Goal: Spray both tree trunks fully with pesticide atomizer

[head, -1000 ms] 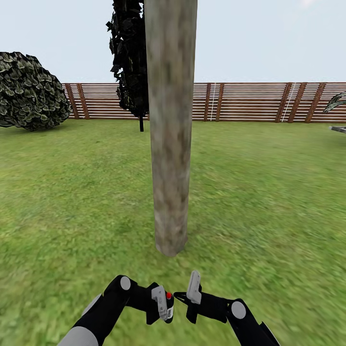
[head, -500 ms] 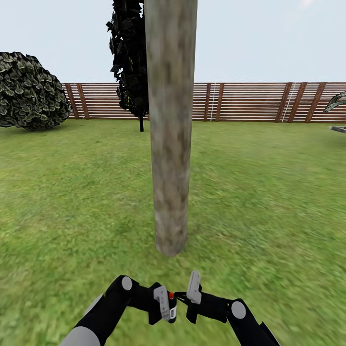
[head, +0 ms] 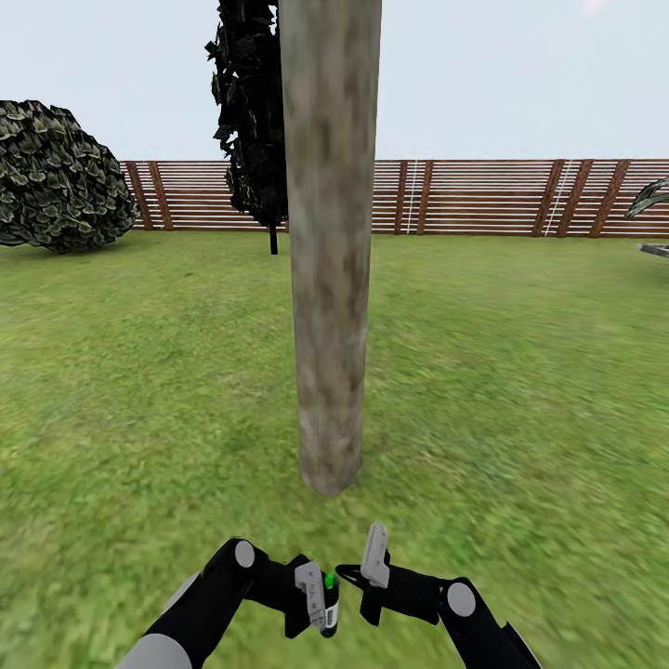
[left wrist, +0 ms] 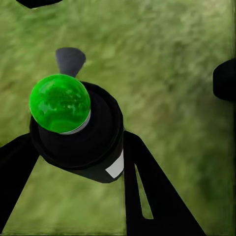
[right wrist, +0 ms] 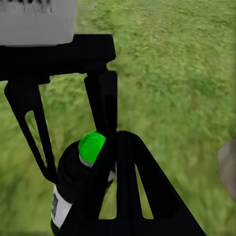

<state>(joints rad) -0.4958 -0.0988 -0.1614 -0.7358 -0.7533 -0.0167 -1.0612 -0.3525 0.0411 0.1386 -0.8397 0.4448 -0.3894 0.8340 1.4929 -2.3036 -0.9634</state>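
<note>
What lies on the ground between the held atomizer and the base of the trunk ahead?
Bare grass. In the head view, only lawn separates the atomizer in the left hand from the tree trunk.

Ground surface: a mown green lawn (head: 520, 372), uneven in tone, reaching back to the boundary fence (head: 483, 197). The fence is of brown horizontal wooden slats with slanted darker posts and runs across the full width of the far side. In front of the fence, toward its left end, stands a rounded dark-leaved bush (head: 58, 178); right of the bush, a thin-trunked near-black tree (head: 249, 111) rises above the fence line. Sky pale and flat overhead; lighting even.
</note>
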